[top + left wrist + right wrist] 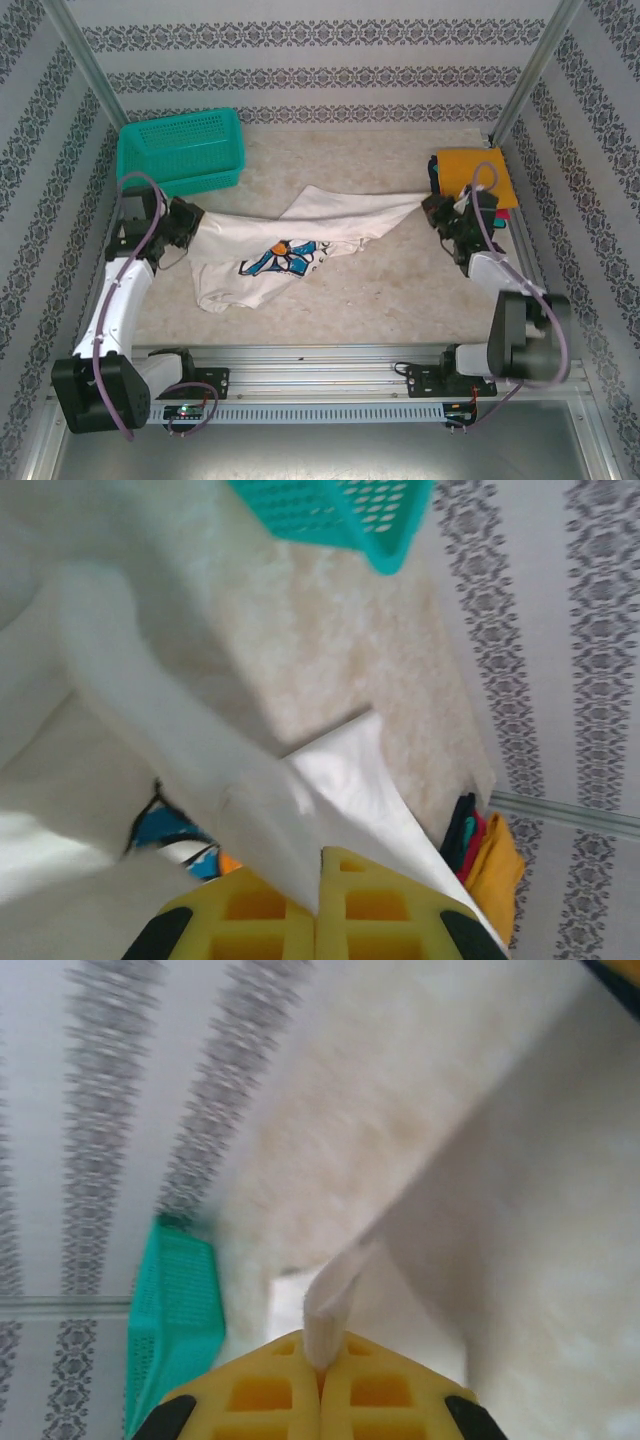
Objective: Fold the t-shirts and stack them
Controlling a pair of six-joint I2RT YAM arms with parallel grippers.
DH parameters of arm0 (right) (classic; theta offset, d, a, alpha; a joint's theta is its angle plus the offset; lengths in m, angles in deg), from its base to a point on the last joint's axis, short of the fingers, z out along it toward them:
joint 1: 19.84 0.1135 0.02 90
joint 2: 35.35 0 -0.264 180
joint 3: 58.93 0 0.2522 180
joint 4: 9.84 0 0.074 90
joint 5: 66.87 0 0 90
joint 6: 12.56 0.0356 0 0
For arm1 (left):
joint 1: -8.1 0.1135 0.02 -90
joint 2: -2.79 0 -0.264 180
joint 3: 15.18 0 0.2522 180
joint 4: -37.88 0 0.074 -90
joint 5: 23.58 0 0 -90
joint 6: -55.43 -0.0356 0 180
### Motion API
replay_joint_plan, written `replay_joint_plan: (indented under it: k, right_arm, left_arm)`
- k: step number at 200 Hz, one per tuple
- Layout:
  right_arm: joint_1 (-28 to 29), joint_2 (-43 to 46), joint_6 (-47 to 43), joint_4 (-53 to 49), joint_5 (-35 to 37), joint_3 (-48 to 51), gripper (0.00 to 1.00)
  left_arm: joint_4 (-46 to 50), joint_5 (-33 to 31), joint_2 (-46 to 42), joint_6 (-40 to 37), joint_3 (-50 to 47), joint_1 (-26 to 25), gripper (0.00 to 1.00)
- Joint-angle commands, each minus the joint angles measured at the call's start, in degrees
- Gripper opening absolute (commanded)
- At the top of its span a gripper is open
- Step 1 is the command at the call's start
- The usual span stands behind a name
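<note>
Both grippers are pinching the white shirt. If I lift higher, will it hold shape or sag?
Probably sags: the white t-shirt droops bunched between left gripper and right gripper, so it looks floppy. Likely light, since small pinches of fabric hold it.

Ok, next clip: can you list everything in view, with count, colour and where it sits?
white t-shirt: one, white with a blue daisy print, stretched across the middle of the table between both arms
folded shirts: one stack, orange on top with red and teal edges beneath, far right corner
basket: one, teal mesh, far left corner
table: one, beige, under everything
wallpaper: white with dark patterned stripes, on the surrounding walls
left arm: one, white and black, left side; yellow jaws shut on the t-shirt's left end
right arm: one, white and black, right side; yellow jaws shut on the t-shirt's right end
</note>
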Motion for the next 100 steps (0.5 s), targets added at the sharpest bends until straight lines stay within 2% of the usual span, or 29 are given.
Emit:
replay_joint_plan:
  k: [1,36,68,100]
  right_arm:
    - [-0.88,8.20,-10.70,-8.56,5.17,-8.91,0.00]
    - [-3.46,14.88,-16.22,-16.69,8.04,-22.16,0.00]
    - [-8.13,14.30,-17.16,-23.01,1.34,-34.69,0.00]
    - [-9.02,17.03,-16.72,-22.06,-0.12,-38.53,0.00]
  left_arm:
    - [-3.21,0.97,2.01,0.27,10.85,0.60,0.00]
    - [-1.64,1.83,6.61,1.07,26.29,0.60,0.00]
    - [2.29,1.75,8.39,-1.09,38.62,0.65,0.00]
    - [2.14,3.69,7.26,1.09,43.49,0.60,0.00]
